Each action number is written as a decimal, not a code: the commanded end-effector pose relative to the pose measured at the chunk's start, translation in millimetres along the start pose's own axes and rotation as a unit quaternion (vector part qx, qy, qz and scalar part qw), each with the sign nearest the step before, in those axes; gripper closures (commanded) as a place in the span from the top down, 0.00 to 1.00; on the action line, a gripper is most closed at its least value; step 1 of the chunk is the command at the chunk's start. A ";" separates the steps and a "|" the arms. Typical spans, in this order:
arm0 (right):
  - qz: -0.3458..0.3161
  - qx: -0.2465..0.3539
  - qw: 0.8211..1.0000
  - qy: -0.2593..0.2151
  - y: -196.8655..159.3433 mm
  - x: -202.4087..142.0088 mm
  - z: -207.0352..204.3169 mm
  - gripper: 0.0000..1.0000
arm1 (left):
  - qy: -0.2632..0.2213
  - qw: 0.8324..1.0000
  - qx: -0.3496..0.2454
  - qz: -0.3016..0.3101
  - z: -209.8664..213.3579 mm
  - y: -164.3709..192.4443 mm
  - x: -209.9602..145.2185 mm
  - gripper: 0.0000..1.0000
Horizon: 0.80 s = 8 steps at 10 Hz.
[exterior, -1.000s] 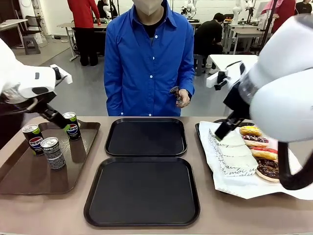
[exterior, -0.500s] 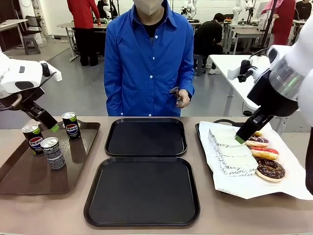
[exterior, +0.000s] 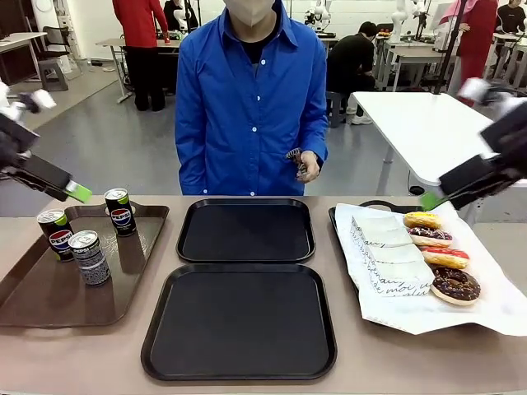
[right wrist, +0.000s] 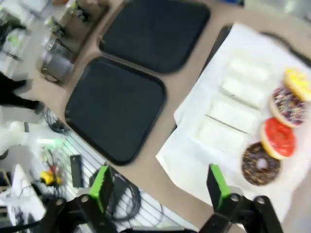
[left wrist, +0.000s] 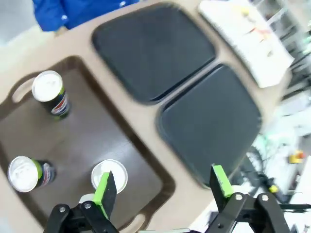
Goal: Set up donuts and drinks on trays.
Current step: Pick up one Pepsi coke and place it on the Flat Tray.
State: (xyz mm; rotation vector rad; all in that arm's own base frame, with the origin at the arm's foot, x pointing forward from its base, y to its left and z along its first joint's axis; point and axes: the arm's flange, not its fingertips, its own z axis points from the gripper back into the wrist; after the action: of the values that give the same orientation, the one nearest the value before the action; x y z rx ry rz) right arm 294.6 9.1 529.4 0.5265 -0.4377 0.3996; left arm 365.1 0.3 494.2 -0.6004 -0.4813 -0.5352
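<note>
Gaping wide, empty: left end effector (left wrist: 162, 183), right end effector (right wrist: 159, 183)

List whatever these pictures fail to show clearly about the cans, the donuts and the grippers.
1. Front view: script on the paper sleeves is too small to read.
2. Left wrist view: one can is partly hidden behind a finger of the left gripper; blur smears the can labels.
3. Front view: the object in the person's hand is too small to identify.
4. Right wrist view: blur washes out the labels on the cans.
</note>
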 end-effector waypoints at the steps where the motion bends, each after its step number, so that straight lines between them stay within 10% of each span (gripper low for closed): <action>1: -0.129 0.120 0.983 -0.054 -56.2 -48.8 -12.0 1.00 | -0.045 0.954 -0.253 0.153 18.8 42.7 1.2 1.00; 8: -0.246 0.182 0.947 -0.101 -149.3 -127.6 43.4 1.00 | -0.084 0.899 -0.232 0.362 47.6 185.2 -63.7 1.00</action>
State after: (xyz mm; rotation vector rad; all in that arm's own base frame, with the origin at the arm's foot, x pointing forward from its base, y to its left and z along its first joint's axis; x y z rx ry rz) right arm 258.8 -166.6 435.3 0.9934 -0.3728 -0.0801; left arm 407.8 177.4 406.5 -1.2102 -0.2564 0.0982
